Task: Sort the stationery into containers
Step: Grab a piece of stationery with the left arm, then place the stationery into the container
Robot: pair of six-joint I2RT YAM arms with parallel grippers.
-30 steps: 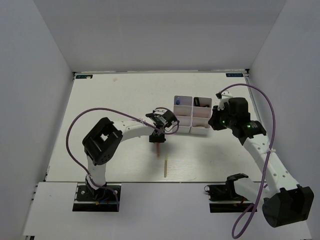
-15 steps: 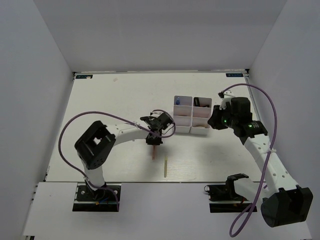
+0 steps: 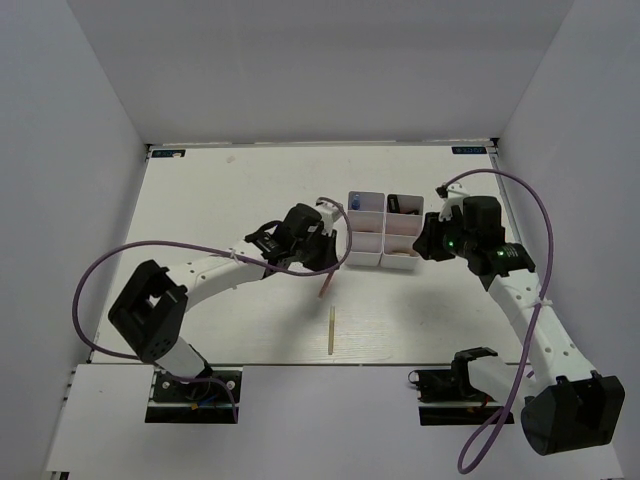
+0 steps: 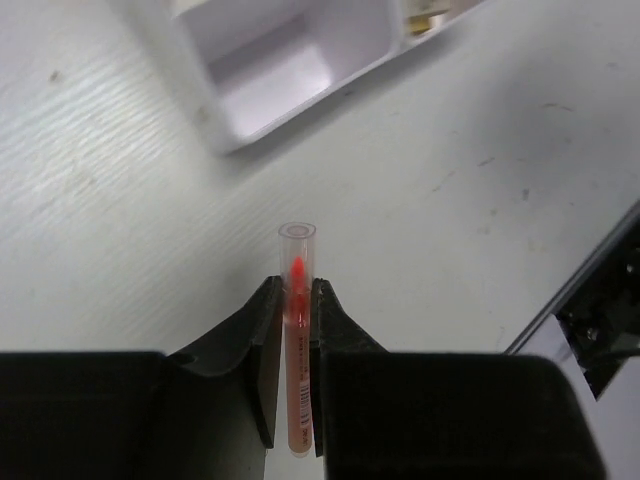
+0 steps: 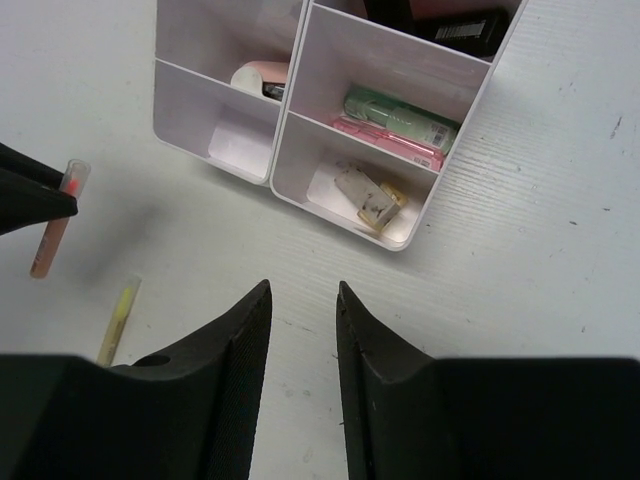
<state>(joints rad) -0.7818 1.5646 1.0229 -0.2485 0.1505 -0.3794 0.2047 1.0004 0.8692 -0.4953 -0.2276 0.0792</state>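
My left gripper (image 4: pixel 293 285) is shut on a thin pink stick (image 4: pixel 297 340) with a clear cap, held off the table. From above, the pink stick (image 3: pixel 323 284) hangs just left of the containers (image 3: pixel 384 215), a white block of six bins. A yellow stick (image 3: pixel 331 331) lies on the table nearer the front. My right gripper (image 5: pixel 303 288) stands open and empty over the table by the containers' (image 5: pixel 290 100) near right side. Their bins hold a green marker (image 5: pixel 400 113), a pink marker (image 5: pixel 390 140) and small erasers (image 5: pixel 368 195).
A black item (image 5: pixel 455 25) and a pink-white item (image 5: pixel 262 75) lie in the farther bins. The near left bin (image 4: pixel 265 80) shows nothing inside. White walls close in the table on three sides. The left arm's purple cable loops over the table's left half.
The left gripper has closed on the pink stick, lifted it off the table and carried it back toward the containers. The right gripper's jaws have opened wider.
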